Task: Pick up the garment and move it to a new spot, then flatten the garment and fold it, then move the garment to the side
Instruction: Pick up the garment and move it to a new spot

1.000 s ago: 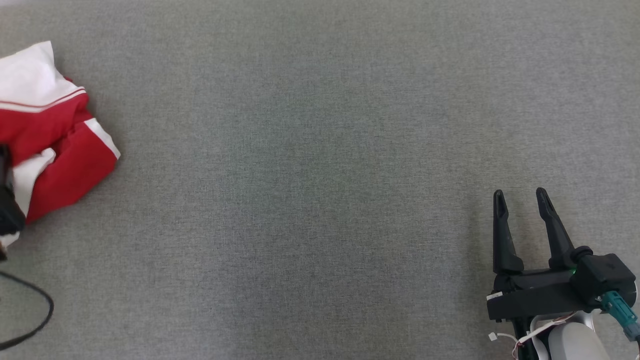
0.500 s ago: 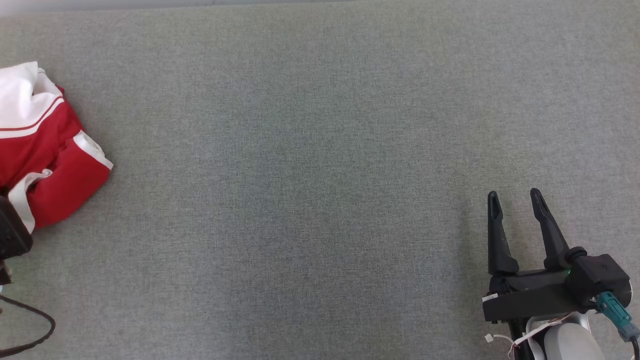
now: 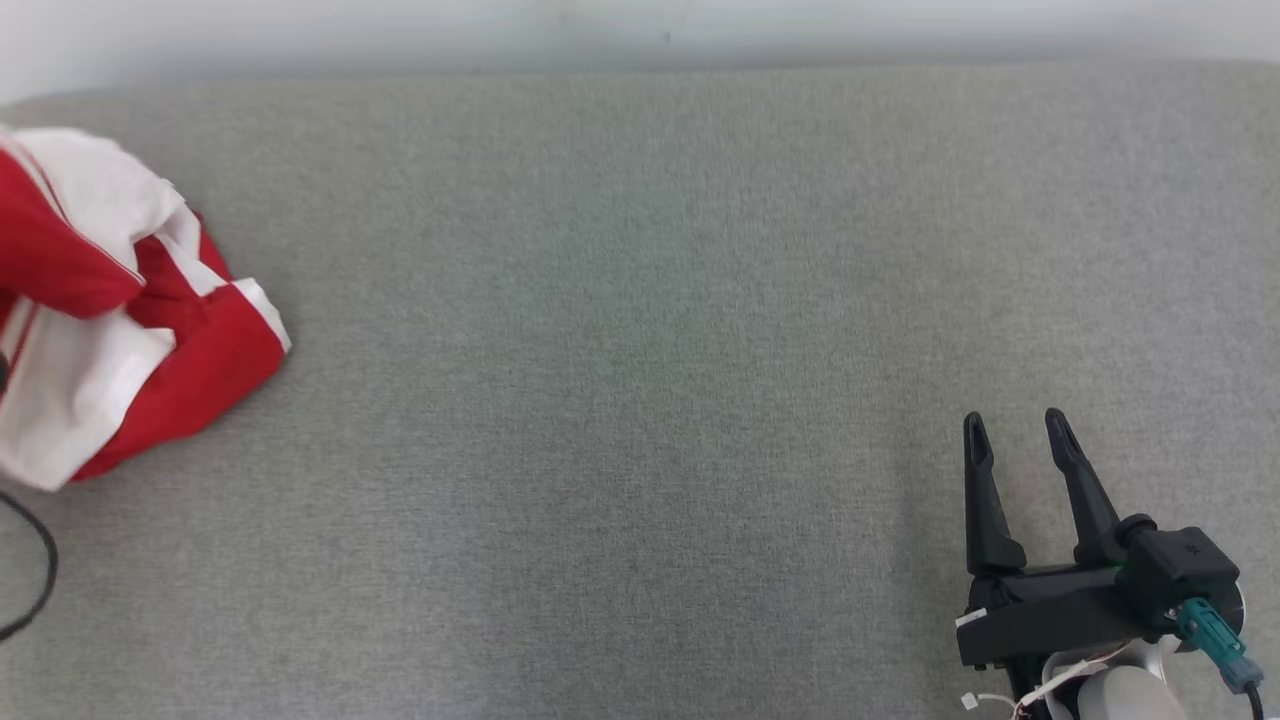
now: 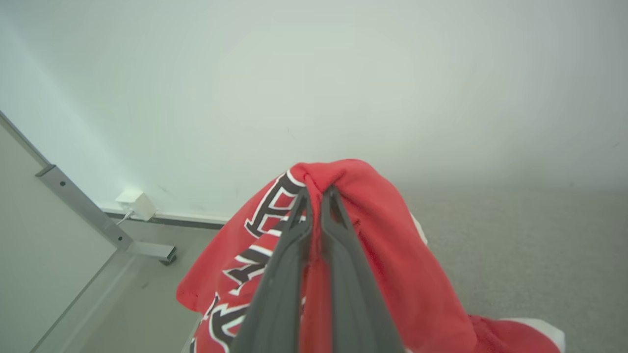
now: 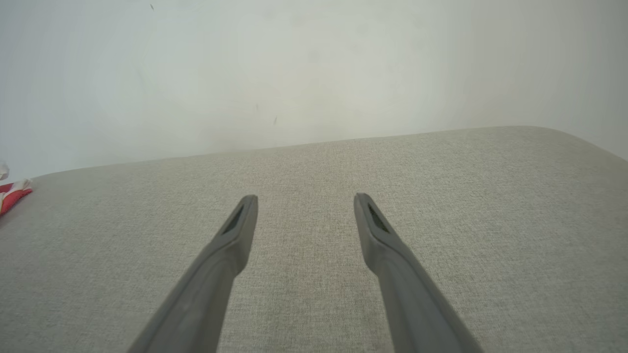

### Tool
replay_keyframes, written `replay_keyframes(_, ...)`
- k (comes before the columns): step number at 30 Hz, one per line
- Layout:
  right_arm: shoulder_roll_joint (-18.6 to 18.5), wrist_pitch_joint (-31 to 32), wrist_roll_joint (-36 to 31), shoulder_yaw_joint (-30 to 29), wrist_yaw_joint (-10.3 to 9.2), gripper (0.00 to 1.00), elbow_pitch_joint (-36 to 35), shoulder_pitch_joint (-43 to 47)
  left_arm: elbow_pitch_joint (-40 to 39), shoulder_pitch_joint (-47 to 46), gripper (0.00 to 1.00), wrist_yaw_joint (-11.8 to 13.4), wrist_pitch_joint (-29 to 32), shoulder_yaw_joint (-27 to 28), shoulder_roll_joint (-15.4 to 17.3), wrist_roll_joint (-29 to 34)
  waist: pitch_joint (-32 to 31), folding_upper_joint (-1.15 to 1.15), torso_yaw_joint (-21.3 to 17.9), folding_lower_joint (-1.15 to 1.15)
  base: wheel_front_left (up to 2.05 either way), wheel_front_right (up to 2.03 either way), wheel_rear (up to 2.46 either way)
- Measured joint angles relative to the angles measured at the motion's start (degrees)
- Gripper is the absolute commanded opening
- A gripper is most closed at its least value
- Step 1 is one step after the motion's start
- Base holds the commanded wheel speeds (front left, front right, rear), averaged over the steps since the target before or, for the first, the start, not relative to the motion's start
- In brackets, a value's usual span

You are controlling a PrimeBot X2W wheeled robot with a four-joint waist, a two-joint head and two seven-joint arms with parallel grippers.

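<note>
Right hand point(image 3: 1013, 420): nearest the robot, lower right of the head view. Its two dark fingers are spread wide with nothing between them, over bare cloth. The spread matches that of a second ago.
Cable point(image 3: 52, 565): a dark loop at the near left edge of the head view.
Left hand point(image 4: 318, 192): clenched on a ridge of red fabric, fingers almost together and cloth draped over the tips. A second ago it was spread open.
Garment point(image 3: 180, 370): red with white panels, bunched at the far left of the counter point(image 3: 640, 350). The pinched fold is raised and the rest trails down to the cover. The heap has been reshaped since a second ago, and a white panel now lies at its near left.
Head camera: tilted up since the earlier frame, so a strip of wall point(image 3: 640, 30) now lines the top.
Left wrist view: adds black, white-edged lettering on the red.
Head view: gives the white panels and thin piping.
Right wrist view: catches a red and white corner of the garment at its left edge.
Counter: grey woven cover with a rounded far edge, close to the wall.
Room: plain pale wall. Past the counter's left end there is grey floor point(image 4: 137, 314), a metal rail point(image 4: 83, 208) and a small white box point(image 4: 137, 205) at the wall's base.
</note>
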Motion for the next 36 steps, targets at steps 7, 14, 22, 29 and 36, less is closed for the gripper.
replay_keyframes(7, 0.0, -0.1, 2.1, 0.4, 0.00, 1.00, 0.4, 1.0, -8.1, -5.2, 0.00, -0.5, -4.0, -2.7, 0.2, 1.8, -3.8, 0.00, 0.6, 0.00, 0.00, 0.00, 0.00)
replay_keyframes(14, 0.1, -0.1, 4.1, 1.0, 0.00, 1.00, 0.9, 2.1, -18.9, -9.0, 0.00, -0.6, -1.5, -7.2, -2.5, 2.5, -6.2, 0.00, -1.5, -0.01, 0.00, 0.00, 0.00)
replay_keyframes(22, 0.1, -0.1, 5.4, 1.5, 0.00, 1.00, 1.4, 2.3, -26.0, -9.7, 0.00, -0.8, 2.1, -13.0, -10.0, 1.9, -6.9, 0.00, -7.2, 0.00, 0.00, 0.00, 0.00)
replay_keyframes(29, 0.0, -0.1, 6.1, 1.7, 0.00, 1.00, 1.6, 2.3, -26.0, -9.9, 0.00, -0.5, 2.2, -17.5, -17.1, 1.2, -6.8, 0.00, -12.8, 0.00, 0.00, 0.00, 0.00)
replay_keyframes(36, 0.0, -0.1, 6.1, 1.1, 0.00, 1.00, 1.4, 2.3, -22.7, -5.3, 0.00, -0.5, 0.1, -20.7, -22.0, -0.5, -5.9, 0.00, -16.9, 0.00, 0.00, 0.00, 0.00)
